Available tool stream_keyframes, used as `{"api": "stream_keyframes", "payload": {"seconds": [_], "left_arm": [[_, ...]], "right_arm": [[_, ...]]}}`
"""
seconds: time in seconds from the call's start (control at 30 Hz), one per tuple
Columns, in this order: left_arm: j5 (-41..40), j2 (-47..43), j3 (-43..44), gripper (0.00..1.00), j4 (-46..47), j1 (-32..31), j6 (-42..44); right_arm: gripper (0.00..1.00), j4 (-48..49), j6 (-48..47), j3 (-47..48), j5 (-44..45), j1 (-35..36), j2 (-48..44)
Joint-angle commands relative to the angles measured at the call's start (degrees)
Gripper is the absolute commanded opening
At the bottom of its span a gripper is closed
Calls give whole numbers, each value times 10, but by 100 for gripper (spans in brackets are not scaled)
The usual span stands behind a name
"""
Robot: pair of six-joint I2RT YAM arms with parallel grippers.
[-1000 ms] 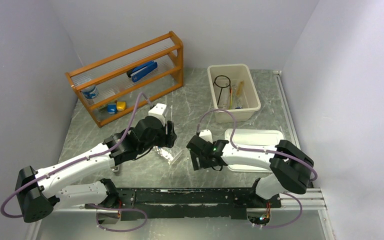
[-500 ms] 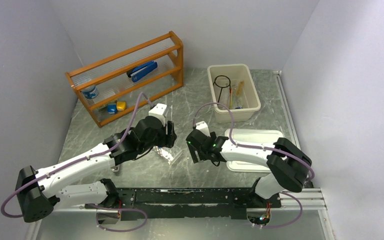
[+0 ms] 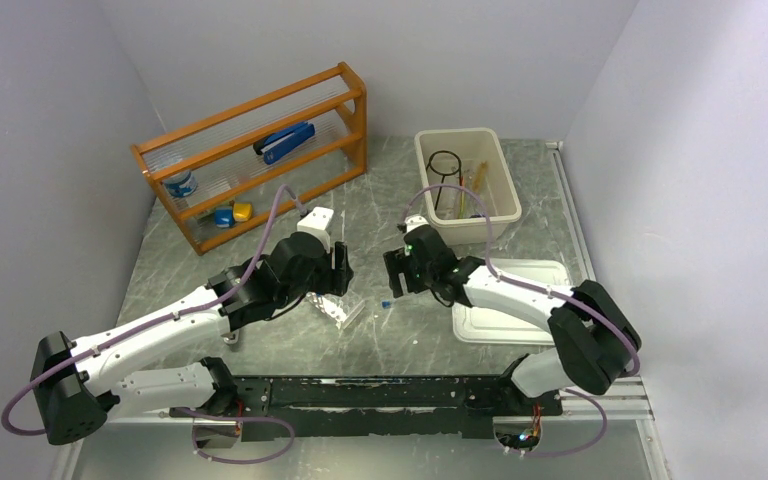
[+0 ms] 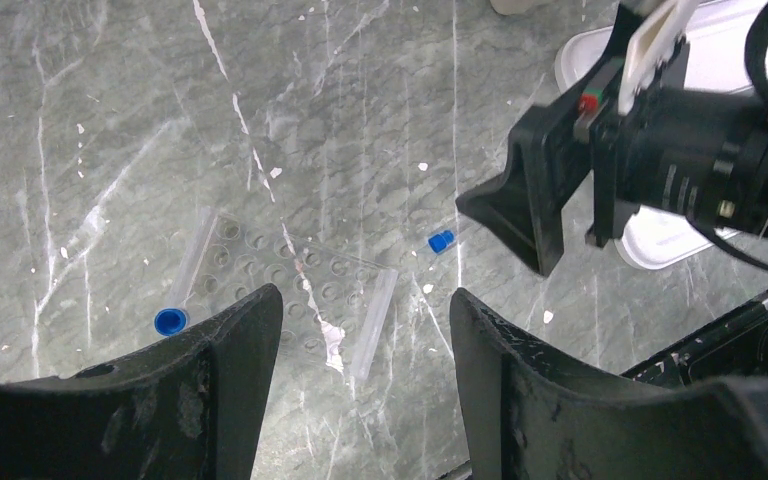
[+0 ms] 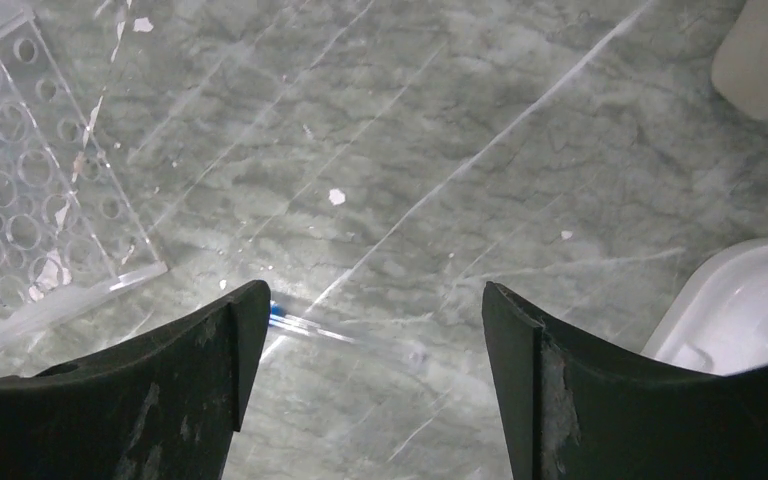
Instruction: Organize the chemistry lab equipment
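Note:
A clear plastic tube rack (image 4: 290,285) lies flat on the marble table, also in the top view (image 3: 336,308). A clear blue-capped tube (image 4: 182,285) lies along its left edge and the rack's own clear side panel along its right edge. Another blue-capped tube (image 5: 335,334) lies loose on the table (image 3: 387,299); only its cap (image 4: 441,241) shows clearly in the left wrist view. My left gripper (image 4: 363,297) is open and empty above the rack (image 3: 338,273). My right gripper (image 5: 370,300) is open and empty just above the loose tube (image 3: 397,273).
A beige bin (image 3: 495,215) at the back right holds the black wire ring stand (image 3: 445,163) and thin rods (image 3: 472,190). A white lid (image 3: 525,322) lies at the right. A wooden shelf (image 3: 352,120) at the back left holds the blue stapler (image 3: 287,143).
My right gripper has moved away from the near edge towards the bin, and the loose blue-capped tube now shows on the table near it. The left arm has not moved.

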Motion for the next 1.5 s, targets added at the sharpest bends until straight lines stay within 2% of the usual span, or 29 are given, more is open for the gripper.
{"api": "stream_keyframes", "payload": {"seconds": [0.0,0.17,0.33,0.57,0.77,0.97,1.1,1.47], "left_arm": [[-8,-6,15,66,-1,4,5],[-13,-14,11,66,-5,4,3],[-7,-12,8,66,2,4,-1],[-3,-3,10,66,10,4,1],[1,0,16,66,9,4,1],[-6,-10,15,67,7,4,-2],[-8,-10,18,67,3,4,0],[-5,-9,19,67,4,4,-4]], "right_arm": [[81,46,-56,-8,-104,-38,10],[80,-8,-99,3,-168,-38,23],[80,-37,-63,-1,-181,-37,-6],[79,-78,-39,-6,-119,-7,15],[77,-105,-53,43,-31,23,61],[74,-106,-71,55,-29,32,97],[66,-112,-75,64,-32,34,115],[22,-119,-40,59,-2,42,119]]}}
